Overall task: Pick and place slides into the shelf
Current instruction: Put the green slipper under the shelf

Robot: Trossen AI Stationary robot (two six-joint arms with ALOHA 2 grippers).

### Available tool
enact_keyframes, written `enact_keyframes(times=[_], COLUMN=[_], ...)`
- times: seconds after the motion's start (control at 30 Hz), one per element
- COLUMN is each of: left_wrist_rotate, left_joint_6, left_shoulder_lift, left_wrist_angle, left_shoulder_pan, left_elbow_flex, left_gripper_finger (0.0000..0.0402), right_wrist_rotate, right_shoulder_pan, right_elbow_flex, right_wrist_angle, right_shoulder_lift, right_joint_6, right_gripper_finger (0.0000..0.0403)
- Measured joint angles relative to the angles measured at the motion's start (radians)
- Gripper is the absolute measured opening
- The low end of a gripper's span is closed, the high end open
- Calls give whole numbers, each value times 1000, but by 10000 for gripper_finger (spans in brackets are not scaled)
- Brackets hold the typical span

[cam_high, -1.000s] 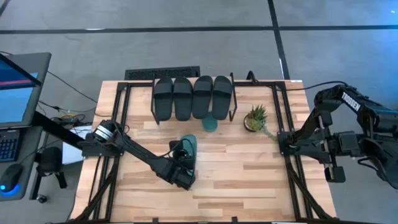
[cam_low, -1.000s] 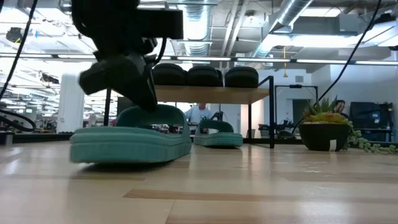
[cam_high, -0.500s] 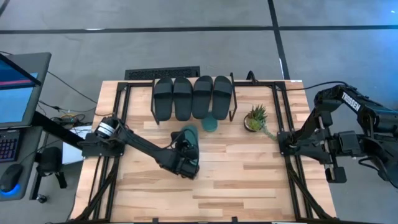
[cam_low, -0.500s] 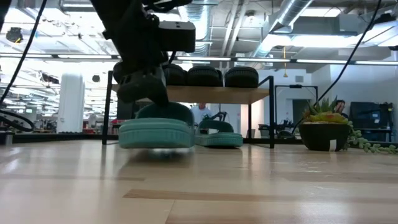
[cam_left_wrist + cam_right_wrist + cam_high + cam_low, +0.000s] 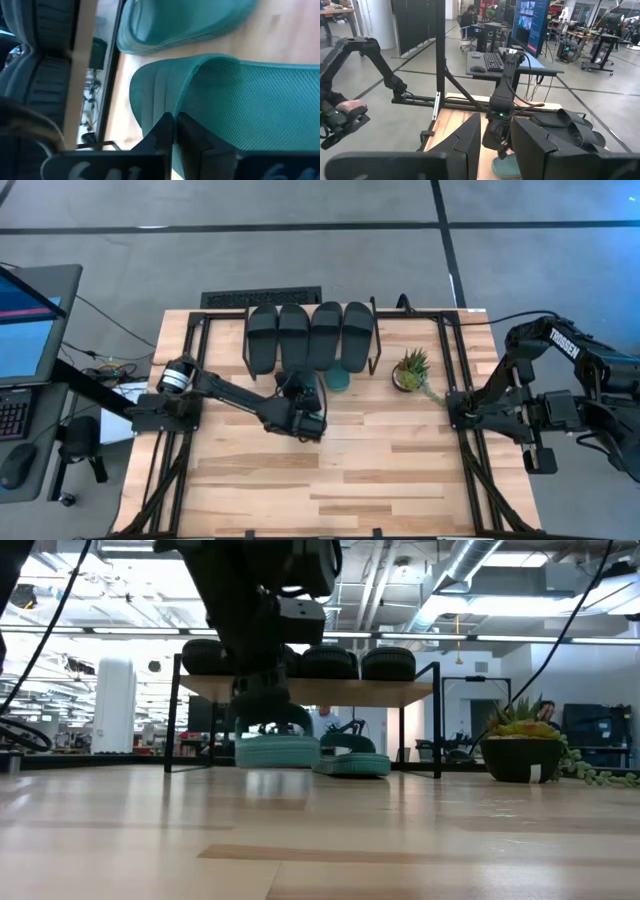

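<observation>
My left gripper (image 5: 173, 126) is shut on a teal slide (image 5: 277, 750), right in front of the shelf (image 5: 340, 691). In the high view the gripper (image 5: 303, 408) covers most of that slide (image 5: 300, 383). A second teal slide (image 5: 352, 762) lies sole down on the table, its toe under the shelf. Several black slides (image 5: 310, 335) rest side by side on the shelf's plank top. My right gripper (image 5: 496, 145) is open at the table's right edge (image 5: 465, 412) with nothing between its fingers. My left gripper pinches the teal slide's wide strap at its edge (image 5: 172, 107) between its two fingers. The fingers slant down at it from the table's near left. In the low view the slide stays level, sole down, seemingly just above the table.
A small potted plant (image 5: 410, 370) stands right of the shelf. Thin black wire legs (image 5: 437, 720) bound the gap under the plank. Black frame rails (image 5: 455, 380) run along both table sides. The near half of the tabletop (image 5: 380, 480) is bare wood.
My left gripper has swung toward the table's far edge and the shelf, carrying the teal slide. The slide has come up off the table and turned from side-on to end-on in the low view. It now sits beside the second teal slide.
</observation>
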Motion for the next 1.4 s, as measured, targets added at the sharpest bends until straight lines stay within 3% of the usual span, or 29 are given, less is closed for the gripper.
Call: enact_keyframes(times=[0.47,0.7,0.8,1.1,1.4], left_wrist_rotate=[-5,2,61,76,106], left_joint_6=[181,196,201,199,151], left_shoulder_lift=[0,0,0,0,0], left_wrist_angle=[117,114,116,116,109], left_shoulder_pan=[53,55,61,67,2], left_elbow_flex=[0,0,0,0,9], left_gripper_finger=[5,25,35,89,108], right_wrist_rotate=[0,0,0,0,-3], right_shoulder_pan=[0,0,0,0,0], right_elbow_flex=[0,0,0,0,0], right_wrist_angle=[2,0,0,3,13], right_shoulder_lift=[0,0,0,0,0], right_joint_6=[1,0,1,0,0], right_gripper_finger=[98,98,98,98,98])
